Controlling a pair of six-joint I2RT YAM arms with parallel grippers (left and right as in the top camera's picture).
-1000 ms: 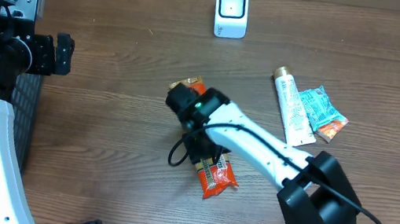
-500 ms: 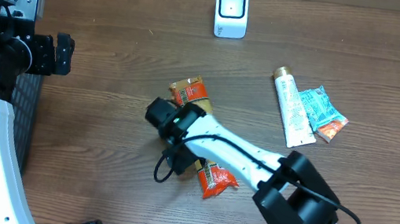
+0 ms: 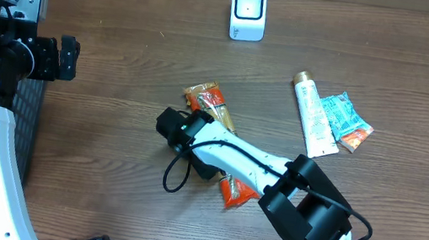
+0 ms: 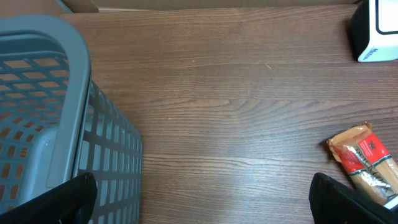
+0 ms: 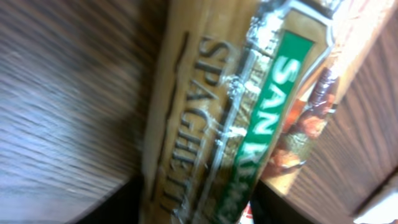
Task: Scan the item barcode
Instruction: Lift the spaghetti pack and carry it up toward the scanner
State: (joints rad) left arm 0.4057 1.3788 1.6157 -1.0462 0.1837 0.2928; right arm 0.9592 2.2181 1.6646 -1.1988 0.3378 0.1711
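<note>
Spaghetti packet [image 3: 210, 102] lies under the low-stretched right claw [image 3: 200, 150], whose grip I cannot tell; left claw [image 4: 205, 204] gapes beside basket [image 4: 73, 68].

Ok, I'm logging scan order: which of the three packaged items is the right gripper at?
The long orange-and-tan spaghetti packet mid-table, under the right gripper; the white plastic tube and teal wrapper lie apart, untouched.
</note>
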